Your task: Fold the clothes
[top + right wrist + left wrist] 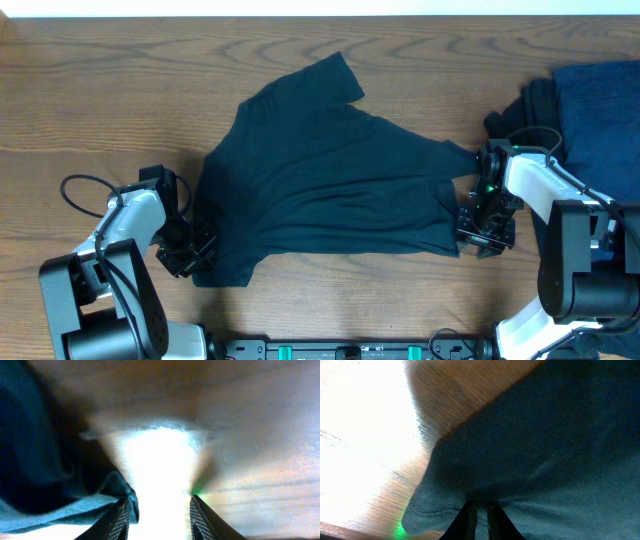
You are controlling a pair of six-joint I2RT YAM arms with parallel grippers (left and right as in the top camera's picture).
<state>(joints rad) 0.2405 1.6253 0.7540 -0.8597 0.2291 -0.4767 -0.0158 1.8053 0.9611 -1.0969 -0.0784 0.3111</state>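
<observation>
A dark blue-black T-shirt [330, 175] lies spread and rumpled across the middle of the wooden table. My left gripper [190, 250] sits at the shirt's lower left corner. In the left wrist view its fingers [479, 515] are pinched on the shirt's hem [440, 505]. My right gripper [485, 228] is at the shirt's lower right corner. In the right wrist view its fingers [159, 517] are apart, with the shirt's edge [65, 495] against the left finger and bare table between them.
More dark clothes lie at the right edge: a navy blue garment [600, 110] and a black one [530, 110] beside it. The table's far edge [320, 18] runs along the top.
</observation>
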